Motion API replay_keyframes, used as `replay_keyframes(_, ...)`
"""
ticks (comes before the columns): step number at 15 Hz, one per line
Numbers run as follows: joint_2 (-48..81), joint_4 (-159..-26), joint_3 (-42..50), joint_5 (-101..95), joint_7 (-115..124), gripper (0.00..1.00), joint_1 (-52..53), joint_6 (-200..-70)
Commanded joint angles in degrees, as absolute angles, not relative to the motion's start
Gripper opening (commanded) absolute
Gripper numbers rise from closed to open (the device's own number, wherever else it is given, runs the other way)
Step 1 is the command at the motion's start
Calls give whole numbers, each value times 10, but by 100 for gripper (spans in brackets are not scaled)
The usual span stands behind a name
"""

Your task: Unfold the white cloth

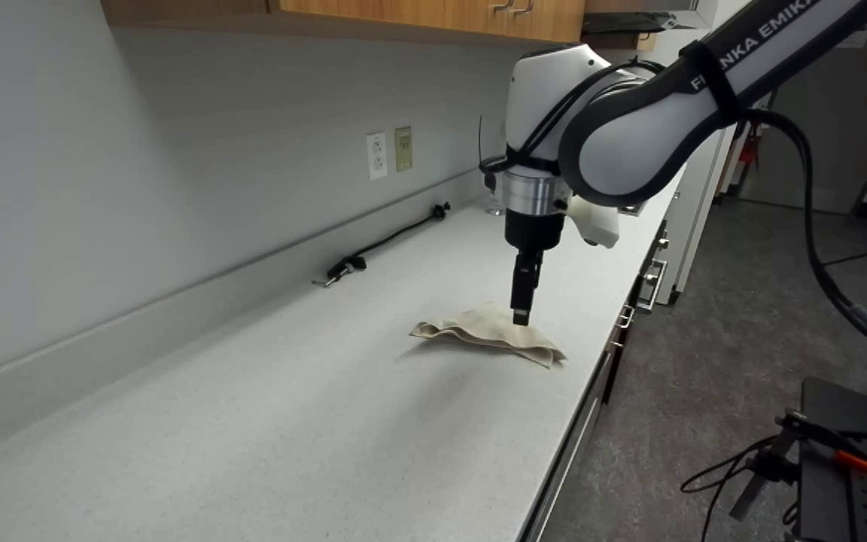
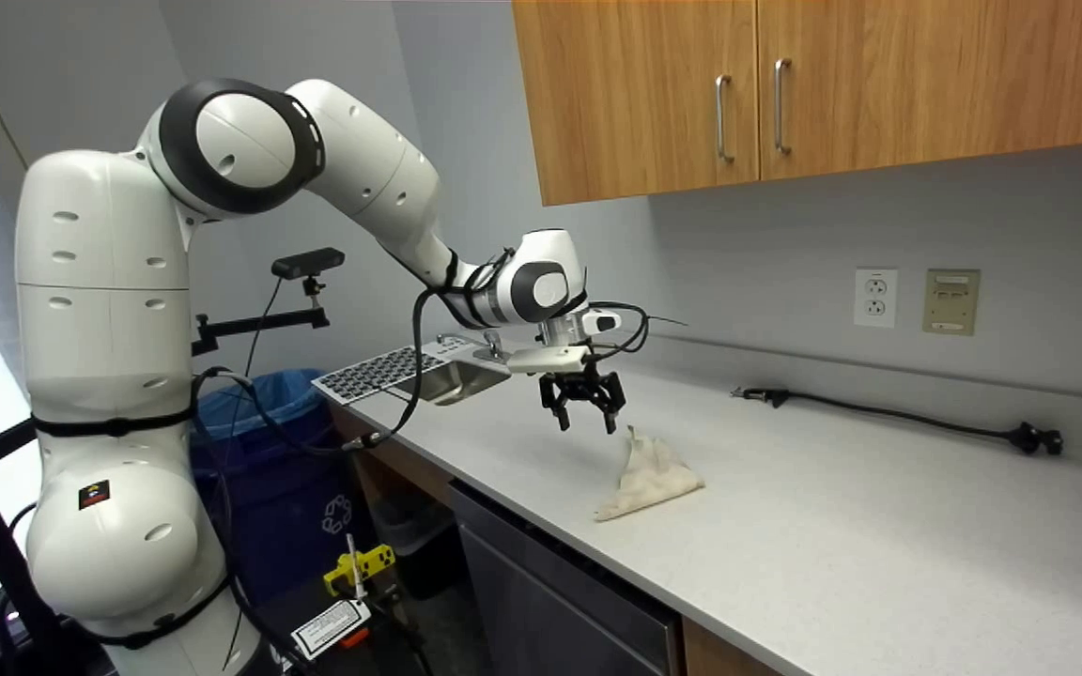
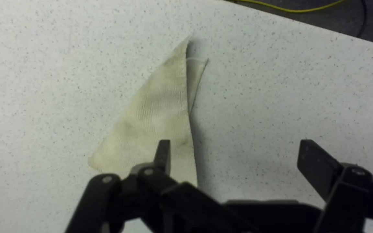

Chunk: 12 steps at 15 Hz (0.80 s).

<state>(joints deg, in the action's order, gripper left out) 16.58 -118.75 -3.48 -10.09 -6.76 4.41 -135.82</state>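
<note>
While the off-white ribbed cloth (image 3: 157,116) lies folded: the step in hand is, as I judge, the approach; the unfolding is not yet begun.
Cloth on speckled countertop (image 3: 254,97): in the wrist view it lies at 10 o'clock from the gripper (image 3: 235,147), roughly triangular; an under-layer corner (image 3: 194,76) shows beside its 12 o'clock tip.
Long cloth edge (image 3: 189,129): the next move calls, I think, for going down across this edge and pinching the upper layer only.
Gripper fingers (image 3: 163,155): they stand wide apart and hold nothing; the 9 o'clock finger is over the cloth, the 3 o'clock finger (image 3: 309,155) over countertop. In an exterior view the fingertips (image 2: 562,420) hang above, not touching.
Countertop, 3 o'clock: good room to lay that layer over.
Counter edge (image 3: 303,23): it runs between 12 and 2 o'clock from the gripper, a yellow cable (image 3: 293,11) beyond; there the room is less.
</note>
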Motion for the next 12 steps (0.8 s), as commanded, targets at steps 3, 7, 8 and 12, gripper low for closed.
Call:
replay_keyframes(3, 210, -1163, -27, -130, -92, 100, 42, -1368)
replay_keyframes(7, 268, -1106, -30, -148, -120, 100, 47, -1376)
replay_keyframes(8, 283, -1091, -31, -153, -125, 100, 48, -1380)
replay_keyframes(12, 345, -1021, -31, -164, -132, 100, 54, -1423)
